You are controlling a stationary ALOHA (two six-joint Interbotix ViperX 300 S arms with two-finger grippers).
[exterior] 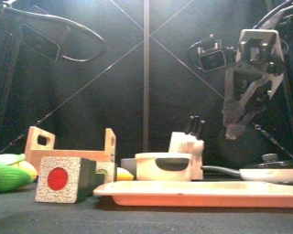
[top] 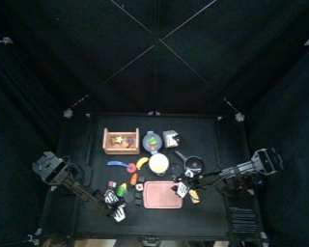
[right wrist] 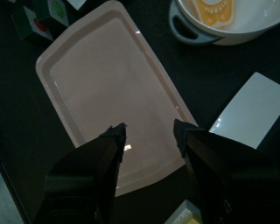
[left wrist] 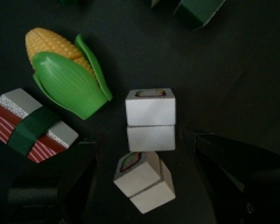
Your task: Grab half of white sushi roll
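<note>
Left wrist view: two white sushi roll halves (left wrist: 150,108), one corn cob (left wrist: 67,70), left gripper (left wrist: 140,188) jaws spread wide, empty; right gripper (right wrist: 150,144) parted over one pink tray (right wrist: 108,87).

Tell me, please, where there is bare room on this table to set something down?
The pink tray lies bare under the open right gripper; nothing shows on it. The table's far strip, behind the wooden crate, also looks free. Between crate and tray it is crowded, as around the corn and white blocks.
</note>
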